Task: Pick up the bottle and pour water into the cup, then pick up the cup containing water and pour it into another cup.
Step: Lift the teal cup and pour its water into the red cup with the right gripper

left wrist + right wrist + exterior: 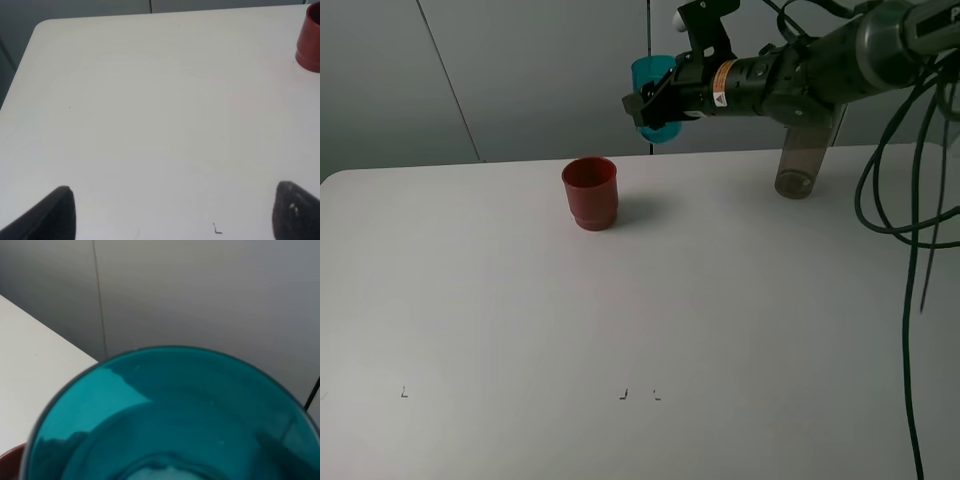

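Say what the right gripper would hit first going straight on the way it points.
Probably nothing: the right gripper, shut on the teal cup, points across above the table; the red cup looks below that line, depth unclear.

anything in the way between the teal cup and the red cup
Nothing visible. The teal tumbler, held in the right gripper, hangs above and right of the red cup, with open air between them. The bottle stands well off to the right.
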You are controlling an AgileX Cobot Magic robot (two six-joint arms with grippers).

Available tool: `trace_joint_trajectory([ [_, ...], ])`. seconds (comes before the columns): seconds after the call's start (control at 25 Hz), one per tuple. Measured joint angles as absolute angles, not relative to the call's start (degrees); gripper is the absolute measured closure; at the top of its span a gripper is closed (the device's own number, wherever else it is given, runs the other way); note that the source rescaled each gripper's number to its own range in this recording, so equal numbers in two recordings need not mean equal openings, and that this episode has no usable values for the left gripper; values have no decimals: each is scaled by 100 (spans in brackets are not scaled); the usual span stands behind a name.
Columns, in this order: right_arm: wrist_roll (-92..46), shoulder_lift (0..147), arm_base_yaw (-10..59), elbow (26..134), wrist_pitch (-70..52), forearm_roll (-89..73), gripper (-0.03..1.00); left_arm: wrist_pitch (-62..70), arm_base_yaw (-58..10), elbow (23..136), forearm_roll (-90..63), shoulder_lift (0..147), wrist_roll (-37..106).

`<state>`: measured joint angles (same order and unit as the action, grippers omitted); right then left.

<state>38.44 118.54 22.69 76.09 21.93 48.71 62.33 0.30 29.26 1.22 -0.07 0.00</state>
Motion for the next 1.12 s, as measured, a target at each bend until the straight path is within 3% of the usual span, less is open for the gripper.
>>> trace_joint_trajectory([
  [0.52, 3951, 12582, 2516, 8774, 1619, 4871, 88, 6233, 30, 2926, 122, -7, 0],
  [1.12, 3052, 12694, 2806, 8925, 1209, 5035, 88, 6233, 30, 2926, 122, -7, 39],
])
